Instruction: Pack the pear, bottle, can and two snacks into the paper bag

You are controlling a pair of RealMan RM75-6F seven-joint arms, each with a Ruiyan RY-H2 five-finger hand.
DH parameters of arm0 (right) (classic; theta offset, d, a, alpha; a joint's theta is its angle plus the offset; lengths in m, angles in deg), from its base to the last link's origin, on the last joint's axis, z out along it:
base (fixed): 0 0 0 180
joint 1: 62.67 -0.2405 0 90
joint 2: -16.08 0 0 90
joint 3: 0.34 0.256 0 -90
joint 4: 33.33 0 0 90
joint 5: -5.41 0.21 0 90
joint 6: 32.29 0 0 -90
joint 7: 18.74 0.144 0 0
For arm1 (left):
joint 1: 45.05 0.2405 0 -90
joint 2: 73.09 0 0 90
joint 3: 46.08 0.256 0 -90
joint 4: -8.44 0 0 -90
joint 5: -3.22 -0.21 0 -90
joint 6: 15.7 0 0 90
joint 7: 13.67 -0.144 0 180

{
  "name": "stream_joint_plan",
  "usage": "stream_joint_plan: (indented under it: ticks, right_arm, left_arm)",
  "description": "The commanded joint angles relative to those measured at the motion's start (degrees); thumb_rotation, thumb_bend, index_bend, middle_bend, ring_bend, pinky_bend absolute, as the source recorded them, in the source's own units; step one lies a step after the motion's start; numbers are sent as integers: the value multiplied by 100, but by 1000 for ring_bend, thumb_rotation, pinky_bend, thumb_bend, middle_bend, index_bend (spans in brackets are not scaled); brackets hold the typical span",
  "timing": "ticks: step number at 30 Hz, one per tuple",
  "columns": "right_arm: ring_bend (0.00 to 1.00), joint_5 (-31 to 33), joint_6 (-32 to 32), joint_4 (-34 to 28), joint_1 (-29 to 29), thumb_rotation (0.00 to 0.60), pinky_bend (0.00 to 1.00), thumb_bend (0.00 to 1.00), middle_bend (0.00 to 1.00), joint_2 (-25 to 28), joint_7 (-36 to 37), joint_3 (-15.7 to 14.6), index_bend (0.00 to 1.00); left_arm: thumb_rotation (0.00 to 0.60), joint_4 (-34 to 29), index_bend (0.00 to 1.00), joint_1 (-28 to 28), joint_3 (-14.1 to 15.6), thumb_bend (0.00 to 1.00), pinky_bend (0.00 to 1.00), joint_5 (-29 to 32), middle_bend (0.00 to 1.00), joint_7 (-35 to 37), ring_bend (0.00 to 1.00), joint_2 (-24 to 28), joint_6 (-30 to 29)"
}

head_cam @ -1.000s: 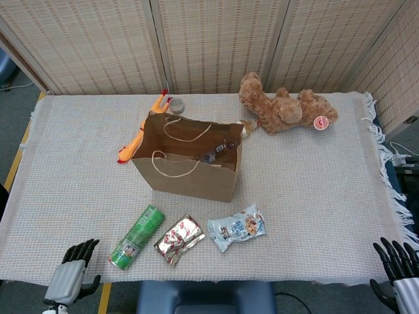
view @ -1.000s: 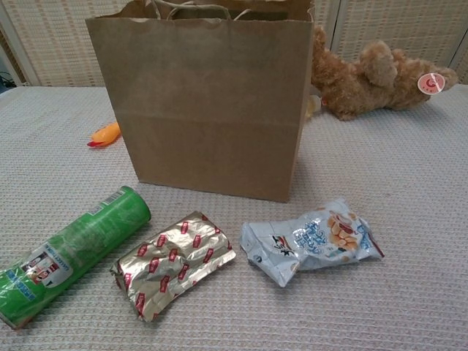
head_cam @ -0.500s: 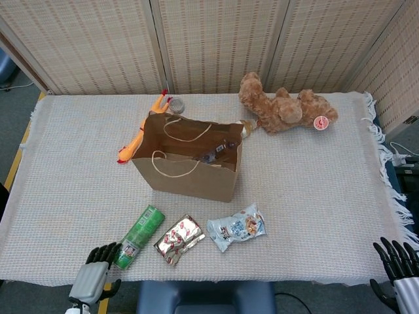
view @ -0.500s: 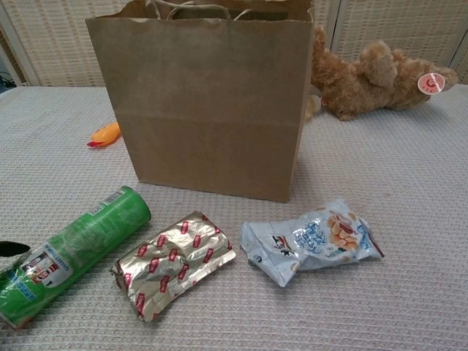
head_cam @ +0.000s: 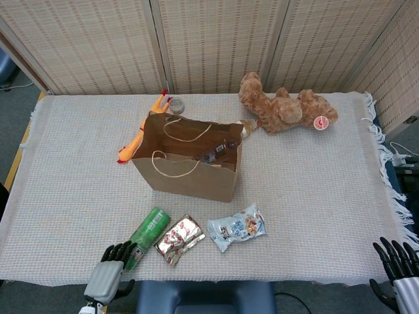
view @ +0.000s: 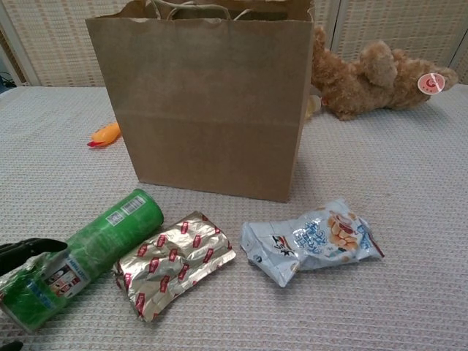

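Left hand: at the tabletop's near edge, dark fingers open at the green can's lower end.
Right hand: off the near right corner, fingers spread, holding nothing.
Can: lying beside the foil snack.
Blue snack: just right of it.
Paper bag: upright behind them, open.

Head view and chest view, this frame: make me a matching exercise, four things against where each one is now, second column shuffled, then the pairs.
Things:
1. green can
2. silver foil snack
3. plush bear
4. rubber chicken

Places:
A. lying at the far edge of the table, right of the paper bag
B. flat on the cloth between the can and the blue-and-white snack
C. on its side at the near edge, with the left hand at its near end
D. behind the bag's left side, mostly hidden in the chest view

Pairs: 1-C, 2-B, 3-A, 4-D
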Motion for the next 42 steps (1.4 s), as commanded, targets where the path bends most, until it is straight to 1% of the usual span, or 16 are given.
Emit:
stream_joint_plan:
  ticks: [1,10,16,22,30,34,42]
  right_arm:
    - [0,1,0,-2,0,600,0,231,0,1,4,0,0]
    - [0,4,3,0,-2,600,0,232,0,3,37,-2,0]
    - [0,-1,3,7,-5,600,0,232,0,4,50,-5,0]
    - [0,2,5,7,-6,600,0,231,0,4,50,-4,0]
    - [0,3,4,4,-6,600,0,231,0,2,40,-2,0]
    - [0,3,4,0,-6,600,0,231,0,4,34,-2,0]
    - [0,1,5,-9,-7,600,0,232,0,8,27,-4,0]
  left_arm:
    - [600,17,0,-52,-51,362,0,102,0,-162,0,-149,53]
    - [600,-77,0,-141,-58,341,0,225,0,-510,0,-432,80]
    - [600,45,0,-247,-258,343,0,289,0,-646,0,-665,58]
    - [600,158,0,-355,-396,344,0,462,0,-787,0,-848,62]
    - [600,240,0,-531,-525,345,0,357,0,-972,0,-972,10]
    - [600,162,0,-608,-611,345,0,388,0,-1039,0,-989,-22]
    - [600,117,0,-709,-584,344,0,494,0,-1109,0,-1095,-7]
